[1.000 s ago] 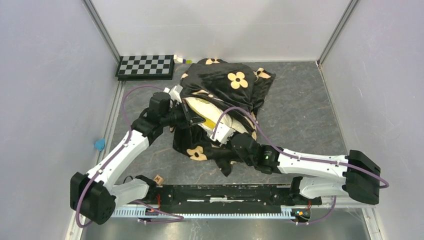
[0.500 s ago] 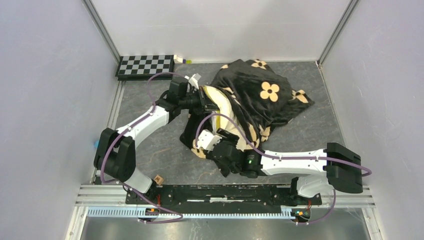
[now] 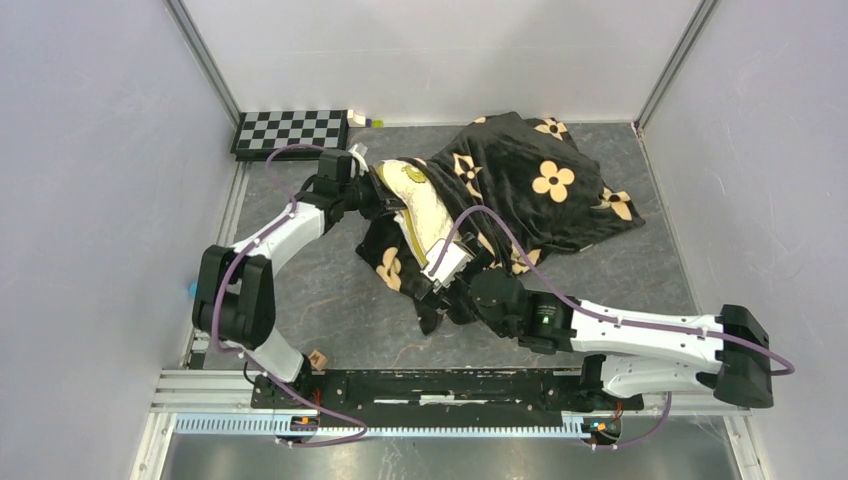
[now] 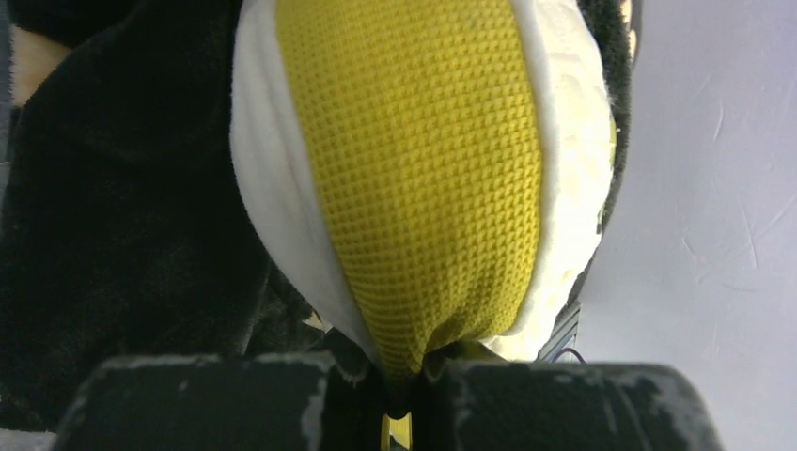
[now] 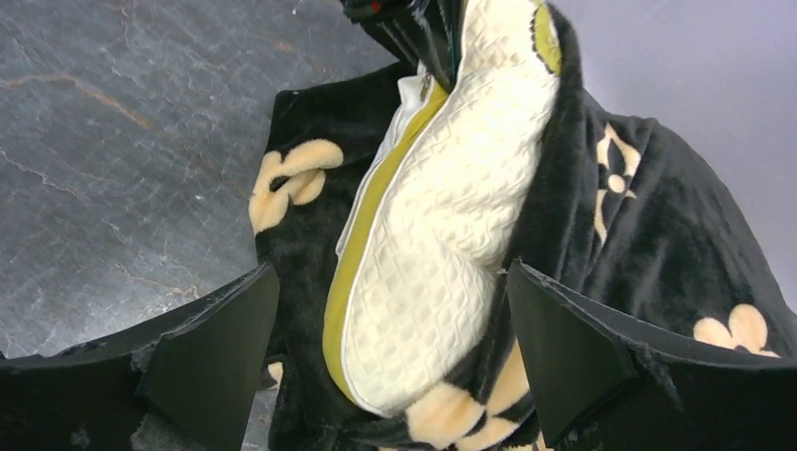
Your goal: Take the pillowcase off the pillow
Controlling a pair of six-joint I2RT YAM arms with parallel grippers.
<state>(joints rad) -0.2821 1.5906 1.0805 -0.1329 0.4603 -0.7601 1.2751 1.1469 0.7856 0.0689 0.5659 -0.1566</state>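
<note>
The pillow (image 3: pixel 418 203) pokes its cream quilted end and yellow side band out of the black flowered pillowcase (image 3: pixel 530 185), which still covers its far right part. In the left wrist view my left gripper (image 4: pixel 404 399) is shut on the pillow's yellow mesh band (image 4: pixel 414 188); from above the left gripper (image 3: pixel 383 195) sits at the pillow's far-left corner. My right gripper (image 3: pixel 440 272) stands wide open at the pillow's near end. Its fingers (image 5: pixel 211 362) straddle the pillow (image 5: pixel 442 244) and the pillowcase (image 5: pixel 658 254) without touching them.
A black-and-white checkerboard (image 3: pixel 290 131) lies at the back left, with a small white and yellow object (image 3: pixel 362 120) beside it. A small wooden block (image 3: pixel 318 358) sits by the arm bases. A blue item (image 3: pixel 191 290) lies off the mat's left edge. Walls enclose three sides.
My right gripper has opened and let go of the pillowcase. The left arm pulled the pillow end back; the covered bulk swung to the right.
</note>
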